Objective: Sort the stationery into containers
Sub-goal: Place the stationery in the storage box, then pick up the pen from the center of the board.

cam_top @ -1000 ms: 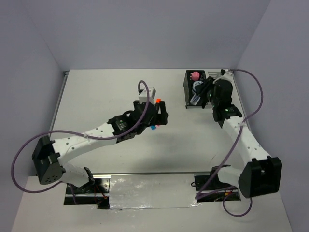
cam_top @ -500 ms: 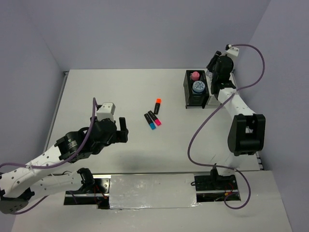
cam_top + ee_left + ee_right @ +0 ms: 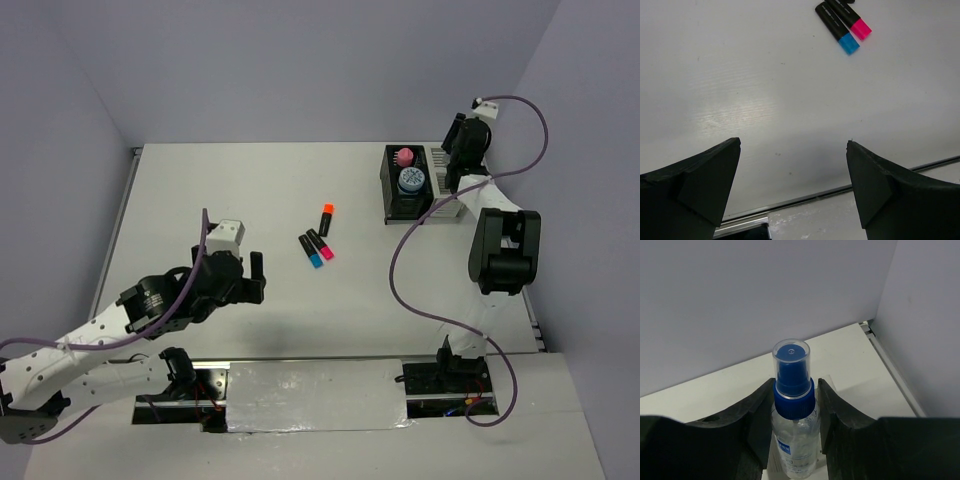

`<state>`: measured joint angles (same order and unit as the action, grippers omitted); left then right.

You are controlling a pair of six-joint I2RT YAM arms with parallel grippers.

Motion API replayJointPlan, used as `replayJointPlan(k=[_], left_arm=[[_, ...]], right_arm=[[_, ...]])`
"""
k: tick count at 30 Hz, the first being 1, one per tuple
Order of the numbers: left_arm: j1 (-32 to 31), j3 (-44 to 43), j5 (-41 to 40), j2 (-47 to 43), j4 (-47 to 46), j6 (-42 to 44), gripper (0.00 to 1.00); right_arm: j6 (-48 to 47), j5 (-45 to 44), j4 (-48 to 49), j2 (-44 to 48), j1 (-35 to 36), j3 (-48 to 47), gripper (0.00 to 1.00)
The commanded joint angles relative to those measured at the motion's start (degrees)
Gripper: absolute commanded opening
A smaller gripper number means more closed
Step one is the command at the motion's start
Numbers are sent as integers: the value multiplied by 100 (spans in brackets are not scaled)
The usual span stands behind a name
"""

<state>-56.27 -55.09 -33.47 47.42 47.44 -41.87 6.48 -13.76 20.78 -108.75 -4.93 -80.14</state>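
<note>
My right gripper [image 3: 795, 385] is shut on a clear bottle with a blue spray cap [image 3: 792, 430], held upright. In the top view this gripper [image 3: 460, 140] hangs at the far right, over the white container [image 3: 438, 160]. Beside it, the black container [image 3: 390, 195] holds a blue tape roll [image 3: 412, 181] and a pink-capped item [image 3: 404, 157]. Three black markers lie mid-table: orange-ended [image 3: 326, 217], pink-ended [image 3: 320, 244] and blue-ended [image 3: 311, 251]. My left gripper [image 3: 254, 277] stands open and empty to their near left, with the pink-ended marker [image 3: 852, 20] and blue-ended marker [image 3: 837, 29] far ahead of it [image 3: 794, 142].
The side wall [image 3: 925, 315] and the table's far right corner edge [image 3: 890, 365] are close to the right gripper. A metal rail [image 3: 840, 190] runs along the table's near edge under the left gripper. The right arm's purple cable [image 3: 420, 240] loops beside the containers.
The left arm pulled back from the markers toward the near left, jaws still open. The right arm moved from the black container to the far right corner with the bottle.
</note>
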Motion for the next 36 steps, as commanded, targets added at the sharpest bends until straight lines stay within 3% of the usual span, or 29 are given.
replayJointPlan(k=[1, 7, 10, 13, 14, 15, 16, 21, 24, 29, 33, 36], left_arm=[[20, 147, 332, 74, -480, 179, 99], [28, 218, 430, 303, -718, 267, 99], [28, 244, 421, 399, -841, 267, 99], [28, 297, 482, 487, -991, 241, 99], [28, 315, 491, 531, -1035, 223, 99], [20, 332, 474, 566, -1096, 162, 99], [28, 358, 430, 645, -1114, 100, 99], [116, 481, 26, 1032, -1342, -601, 99], [449, 508, 209, 1576, -1728, -876, 99], [784, -150, 438, 2824, -2020, -1104, 99], [986, -966, 639, 3833, -1826, -1280, 99], [1048, -1433, 746, 4492, -1747, -1394, 99]], right_arm=[[-157, 285, 699, -93, -166, -204, 2], [-165, 541, 612, -296, -245, -397, 5], [-165, 550, 577, -392, -237, -432, 14], [-191, 594, 585, -419, -237, -363, 51], [-156, 602, 594, -393, -237, -327, 78], [-112, 602, 612, -306, -237, -283, 92], [-51, 602, 682, -235, -237, -153, 100], [327, 542, 806, 484, -237, 296, 100], [853, 287, 464, 995, -202, 428, 100], [1610, 119, -537, 2161, 106, 754, 100], [1865, 688, -1994, 3120, 465, 850, 100], [1839, 761, -2524, 3822, 957, 1254, 100]])
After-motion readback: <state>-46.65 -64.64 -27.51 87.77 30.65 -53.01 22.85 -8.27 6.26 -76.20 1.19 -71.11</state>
